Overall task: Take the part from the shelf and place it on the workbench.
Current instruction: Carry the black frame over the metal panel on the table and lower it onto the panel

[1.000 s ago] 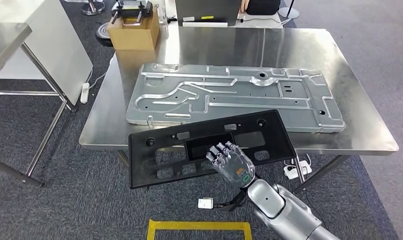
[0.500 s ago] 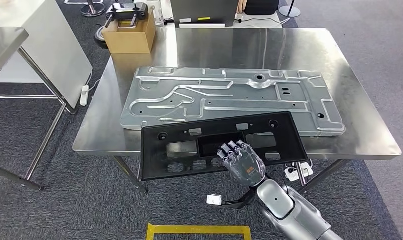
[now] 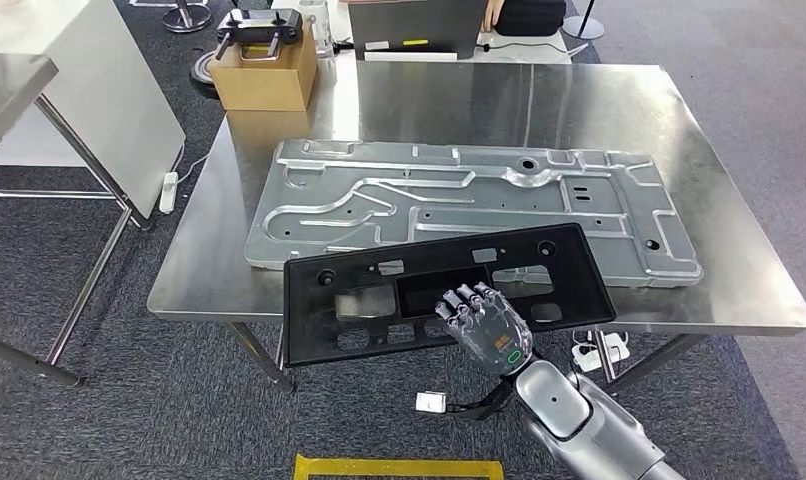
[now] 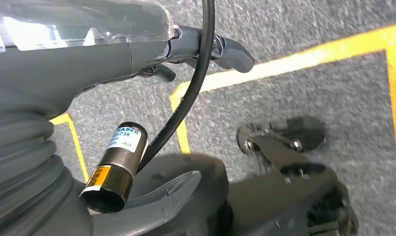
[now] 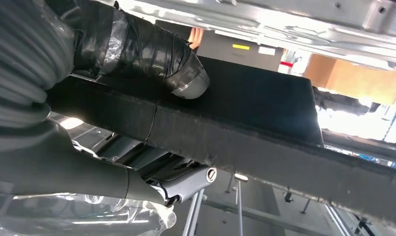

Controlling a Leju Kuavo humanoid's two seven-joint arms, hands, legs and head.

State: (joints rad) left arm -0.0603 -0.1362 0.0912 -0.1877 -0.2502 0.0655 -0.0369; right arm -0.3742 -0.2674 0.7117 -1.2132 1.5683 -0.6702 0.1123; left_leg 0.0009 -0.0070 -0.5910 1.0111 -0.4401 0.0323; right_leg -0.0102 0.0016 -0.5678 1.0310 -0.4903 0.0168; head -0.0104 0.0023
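Since a moment ago the view is shifting only slightly. Right hand (image 3: 484, 325) is gripping the black part (image 3: 444, 288) at its near edge — far edge overlapping the desk (image 3: 749, 280) and silver panel (image 3: 459, 200). Next: pushing forward, lowering, releasing.

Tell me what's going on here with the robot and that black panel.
The robot's right hand grips a black plastic frame part by its near edge, holding it over the front edge of the steel workbench. The frame's far edge overlaps a large stamped metal panel lying on the bench. It isn't set down yet.
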